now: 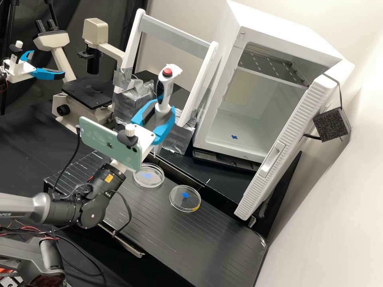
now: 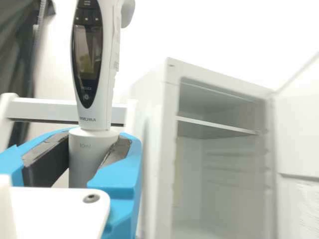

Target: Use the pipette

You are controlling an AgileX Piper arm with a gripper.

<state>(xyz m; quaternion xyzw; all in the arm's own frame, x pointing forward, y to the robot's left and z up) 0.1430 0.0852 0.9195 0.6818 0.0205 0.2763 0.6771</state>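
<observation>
At the upper centre of the high view, the white gripper (image 1: 162,111) is clamped on the pipette (image 1: 164,91); its jaws pinch the grey lower barrel, a blue finger on either side. Pipette roughly upright, red button (image 1: 167,72) uppermost, narrow tip (image 1: 155,150) pointing down. In the wrist view its dark display (image 2: 87,52) is above the jaws.

Below the tip, near the centre of the high-view frame, two clear dishes rest on the black counter (image 1: 159,235): left dish (image 1: 155,179) and right dish (image 1: 179,202), close together but apart, each with a blue mark. Cannot tell whether the tip is directly over the left dish.

Upper right: white cabinet (image 1: 287,24), door (image 1: 275,153) open, one shelf (image 1: 271,65) inside. Upper left: microscope (image 1: 87,93). Behind the pipette: white frame (image 1: 175,36).
</observation>
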